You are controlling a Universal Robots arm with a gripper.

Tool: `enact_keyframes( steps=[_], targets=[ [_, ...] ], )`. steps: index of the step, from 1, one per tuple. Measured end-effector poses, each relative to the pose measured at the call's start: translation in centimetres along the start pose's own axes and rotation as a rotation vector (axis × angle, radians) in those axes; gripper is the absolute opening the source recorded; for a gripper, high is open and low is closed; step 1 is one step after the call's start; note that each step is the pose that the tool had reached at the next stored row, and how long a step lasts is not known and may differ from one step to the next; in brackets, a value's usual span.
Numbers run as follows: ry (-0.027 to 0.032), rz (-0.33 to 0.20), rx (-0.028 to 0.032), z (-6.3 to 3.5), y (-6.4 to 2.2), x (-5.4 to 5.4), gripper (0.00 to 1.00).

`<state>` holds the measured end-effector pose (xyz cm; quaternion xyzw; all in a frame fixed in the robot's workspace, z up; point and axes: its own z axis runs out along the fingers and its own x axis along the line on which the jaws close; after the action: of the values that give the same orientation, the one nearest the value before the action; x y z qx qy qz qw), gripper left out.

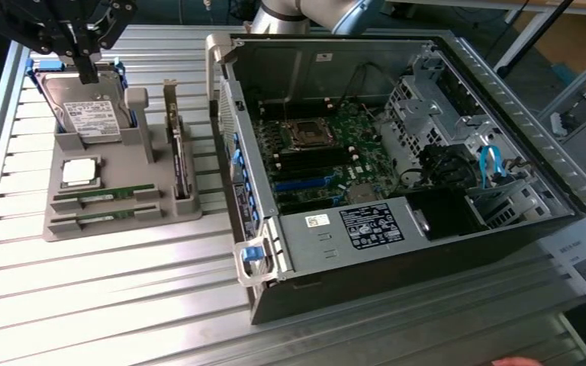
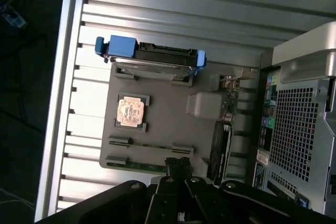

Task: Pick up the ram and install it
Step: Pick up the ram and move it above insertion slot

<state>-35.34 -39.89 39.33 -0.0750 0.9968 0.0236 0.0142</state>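
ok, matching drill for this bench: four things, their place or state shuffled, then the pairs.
1. silver hard drive in a blue bracket
2. square silver processor chip
3. thin green RAM sticks
4. black gripper

A. flat, between drive and RAM
B. shut, empty, above the grey plastic holder
C. in slots farthest from the drive
D. propped up at the holder's end

Pairs: 1-D, 2-A, 3-C, 4-B
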Motion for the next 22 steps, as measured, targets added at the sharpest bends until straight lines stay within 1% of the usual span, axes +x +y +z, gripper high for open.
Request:
enact_keyframes(
  steps=[10, 22],
  targets=[
    [0.0053, -0.118, -0.0038, 0.00, 0.01, 0.04, 0.10],
    [0.0121, -0.273, -0.0087, 0.00, 0.01, 0.06, 0.10]
  ],
)
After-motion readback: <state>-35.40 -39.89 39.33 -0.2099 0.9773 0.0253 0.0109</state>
